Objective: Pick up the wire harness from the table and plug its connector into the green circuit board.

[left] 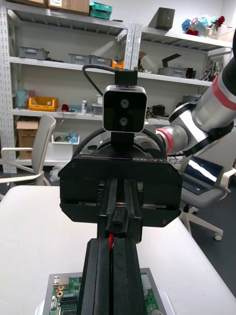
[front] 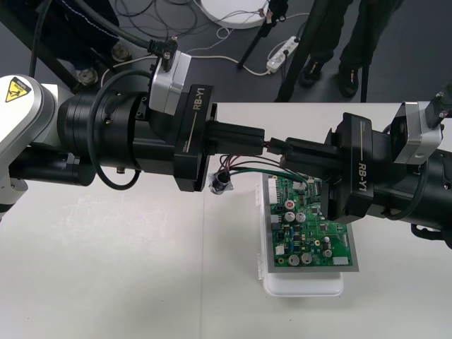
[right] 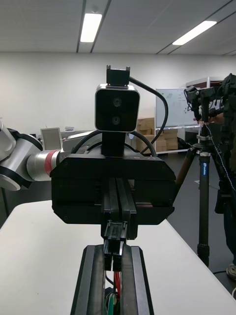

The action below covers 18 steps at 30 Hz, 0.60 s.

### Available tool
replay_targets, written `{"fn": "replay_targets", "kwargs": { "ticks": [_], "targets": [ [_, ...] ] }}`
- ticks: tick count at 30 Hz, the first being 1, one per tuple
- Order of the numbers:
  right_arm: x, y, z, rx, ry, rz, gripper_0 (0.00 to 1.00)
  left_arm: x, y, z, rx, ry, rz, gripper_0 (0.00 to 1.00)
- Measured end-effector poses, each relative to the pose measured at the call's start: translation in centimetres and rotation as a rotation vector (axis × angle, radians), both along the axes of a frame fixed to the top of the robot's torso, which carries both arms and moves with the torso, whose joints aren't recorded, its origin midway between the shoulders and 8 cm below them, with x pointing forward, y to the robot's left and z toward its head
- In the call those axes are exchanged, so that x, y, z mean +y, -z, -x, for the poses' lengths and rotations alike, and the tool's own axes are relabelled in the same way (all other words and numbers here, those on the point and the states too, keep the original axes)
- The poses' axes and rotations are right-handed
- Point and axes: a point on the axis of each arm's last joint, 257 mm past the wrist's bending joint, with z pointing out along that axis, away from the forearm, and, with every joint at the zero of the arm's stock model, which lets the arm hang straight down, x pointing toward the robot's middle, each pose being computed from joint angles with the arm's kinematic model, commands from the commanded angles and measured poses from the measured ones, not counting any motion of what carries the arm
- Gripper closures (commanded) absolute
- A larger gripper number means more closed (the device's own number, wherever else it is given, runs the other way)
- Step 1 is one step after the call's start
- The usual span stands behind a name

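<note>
1. Markings: "RB-Y1" is printed in white on the body of the left gripper (front: 261,144) and again on the right gripper (front: 279,150). A yellow warning sticker (front: 15,89) sits on the left arm's pale shoulder link (its symbol is too small to read).
2. Position: the two grippers meet tip to tip above the far edge of the circuit board (front: 311,236), which lies on its white base (front: 304,286) on the table (front: 106,268).
3. Left gripper: its fingers (left: 98,280) are pressed together, and a red wire shows in the seam between them.
4. Right gripper: its fingers (right: 91,285) are likewise clamped close, with a small black part pinched between them and red and green wire showing through the gap.
5. Wire harness: it is held off the table between the two grippers. Its wires (front: 247,168) loop down beneath the left gripper, and the round metal socket (front: 221,183) hangs just beside the board's far left corner.
6. Connection: whether the plug has reached the board cannot be told.
</note>
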Motion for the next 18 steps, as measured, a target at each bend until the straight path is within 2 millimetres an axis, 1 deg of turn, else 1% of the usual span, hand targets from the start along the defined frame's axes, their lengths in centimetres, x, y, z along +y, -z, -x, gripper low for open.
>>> {"fn": "replay_targets", "kwargs": {
  "ticks": [1, 2, 3, 4, 5, 6, 8, 18],
  "targets": [
    [0.00, -0.01, 0.00, 0.000, 0.000, 0.000, 0.98, 0.00, 0.00, 0.00, 0.000, 0.000, 0.000, 1.00],
    [0.00, -0.02, -0.01, 0.001, 0.000, -0.001, 0.91, 0.00, 0.00, 0.00, 0.000, 0.000, 0.000, 1.00],
    [-0.01, -0.02, -0.01, 0.001, 0.000, -0.001, 0.67, 0.00, 0.00, 0.00, 0.000, 0.000, 0.000, 1.00],
    [-0.01, -0.03, -0.03, 0.001, 0.001, -0.001, 0.53, 0.00, 0.00, 0.00, 0.000, 0.000, 0.000, 1.00],
    [-0.01, -0.03, -0.04, 0.001, 0.001, -0.001, 0.34, 0.00, 0.00, 0.00, 0.000, 0.000, 0.000, 1.00],
    [-0.01, -0.03, -0.05, 0.001, 0.002, -0.001, 0.18, 0.00, 0.00, -0.01, 0.000, 0.000, 0.000, 1.00],
    [-0.03, -0.07, -0.12, 0.003, 0.004, -0.003, 0.00, 0.00, -0.01, -0.01, 0.000, 0.000, 0.000, 1.00],
    [-0.13, -0.35, -0.35, 0.014, 0.011, -0.016, 0.00, -0.01, -0.03, -0.05, 0.000, -0.002, 0.001, 1.00]
  ]
}}
